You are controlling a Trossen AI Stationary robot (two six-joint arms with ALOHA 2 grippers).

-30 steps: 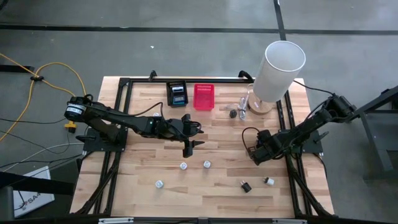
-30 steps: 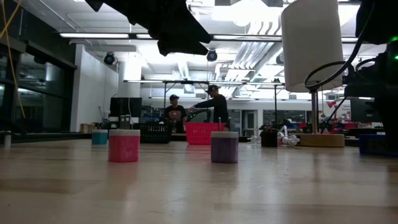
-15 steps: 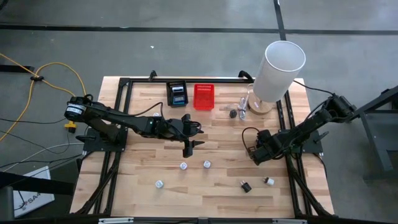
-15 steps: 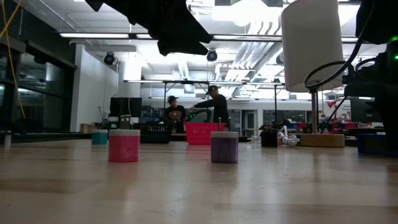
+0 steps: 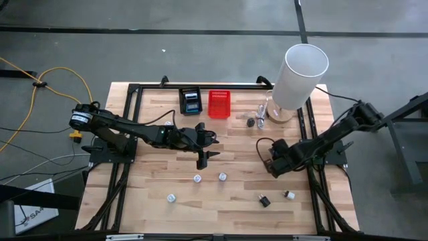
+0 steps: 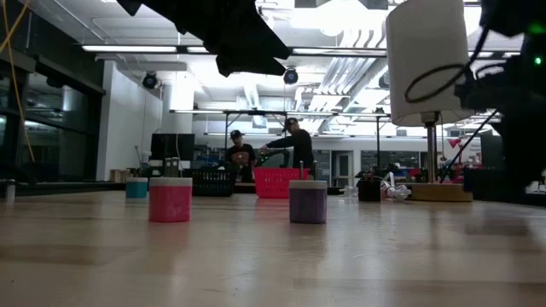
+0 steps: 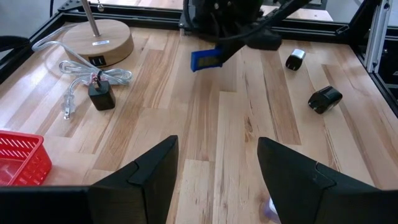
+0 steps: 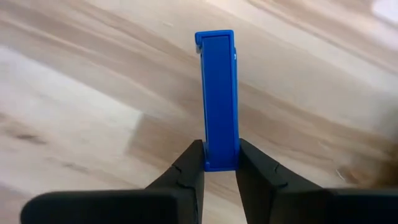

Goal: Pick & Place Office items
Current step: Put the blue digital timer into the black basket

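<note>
We see a flat blue bar (image 8: 216, 99) pinched at one end between two dark fingers (image 8: 186, 171), standing on edge and lifted clear of the wooden surface (image 8: 81, 106). Three small white lumps (image 5: 196, 179) sit apart in the middle of the surface; seen low, one is a pink cylinder (image 6: 171, 199) and another a purple cylinder (image 6: 308, 201), both upright with pale tops. Toward the near right lie a black plug adapter on its side and a small white-and-black piece (image 5: 289, 195). A small teal piece (image 6: 136, 188) stands farther back.
</note>
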